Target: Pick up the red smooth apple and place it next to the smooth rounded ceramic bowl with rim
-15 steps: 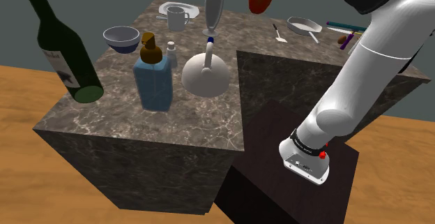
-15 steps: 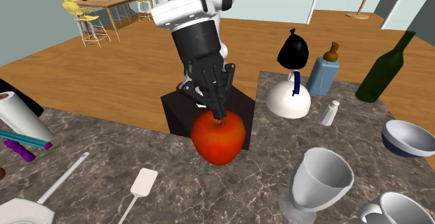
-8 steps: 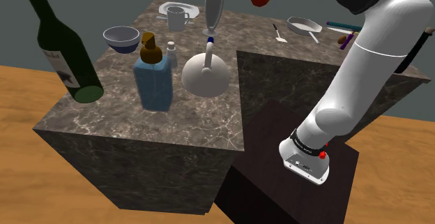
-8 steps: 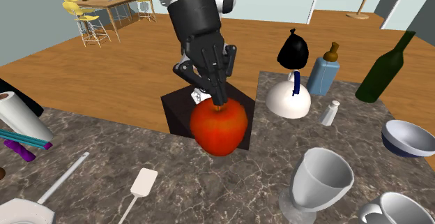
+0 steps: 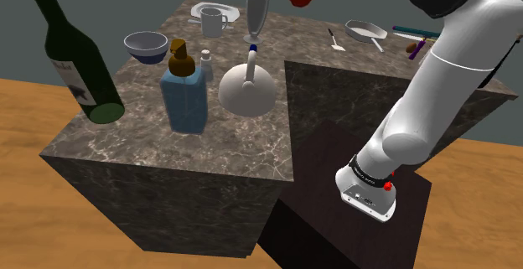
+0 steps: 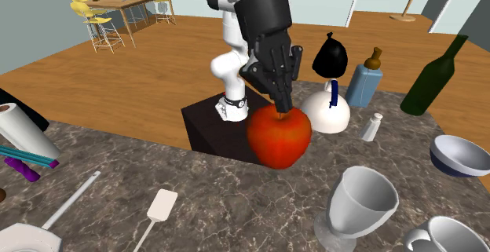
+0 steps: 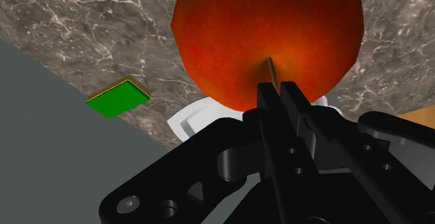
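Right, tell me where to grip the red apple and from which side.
Probably the stem, from straight above: the apple is smooth and round, offering no flat sides, while the thin stem sticks up from its top. The end effector is shut on that stem, the apple hanging beneath.

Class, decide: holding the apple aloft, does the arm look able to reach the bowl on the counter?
Probably yes. The gripper holds the apple high above the counter; the bowl has bare marble around it. The tall goblet and mug stand between, so a high path helps.
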Motion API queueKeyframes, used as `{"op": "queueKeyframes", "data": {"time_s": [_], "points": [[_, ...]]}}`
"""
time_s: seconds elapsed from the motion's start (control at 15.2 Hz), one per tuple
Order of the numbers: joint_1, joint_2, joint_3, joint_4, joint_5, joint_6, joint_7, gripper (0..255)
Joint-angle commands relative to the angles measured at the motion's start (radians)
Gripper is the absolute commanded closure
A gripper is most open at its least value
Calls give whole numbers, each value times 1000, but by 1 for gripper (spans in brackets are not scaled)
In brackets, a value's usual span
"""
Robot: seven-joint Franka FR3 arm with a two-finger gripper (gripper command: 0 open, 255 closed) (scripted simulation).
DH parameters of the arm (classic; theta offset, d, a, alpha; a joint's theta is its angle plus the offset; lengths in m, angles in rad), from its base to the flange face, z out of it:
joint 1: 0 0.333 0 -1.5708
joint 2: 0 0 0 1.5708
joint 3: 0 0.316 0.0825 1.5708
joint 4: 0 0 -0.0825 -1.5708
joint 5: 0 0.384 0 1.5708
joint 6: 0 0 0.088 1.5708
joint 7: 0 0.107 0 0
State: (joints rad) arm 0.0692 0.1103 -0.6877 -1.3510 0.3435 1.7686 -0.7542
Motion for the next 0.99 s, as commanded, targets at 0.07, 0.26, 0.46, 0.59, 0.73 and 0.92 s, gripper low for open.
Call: {"op": "queueKeyframes", "data": {"time_s": [0.07, 0.26, 0.46, 0.59, 0.73, 0.92], "points": [[58, -27, 34, -43, -48, 45, 79, 255], [103, -35, 65, -67, -81, 82, 149, 255], [143, -30, 94, -78, -105, 111, 216, 255], [168, -21, 113, -78, -118, 128, 259, 255], [191, -6, 130, -71, -127, 141, 301, 255], [223, 25, 153, -50, -137, 157, 360, 255]]}}
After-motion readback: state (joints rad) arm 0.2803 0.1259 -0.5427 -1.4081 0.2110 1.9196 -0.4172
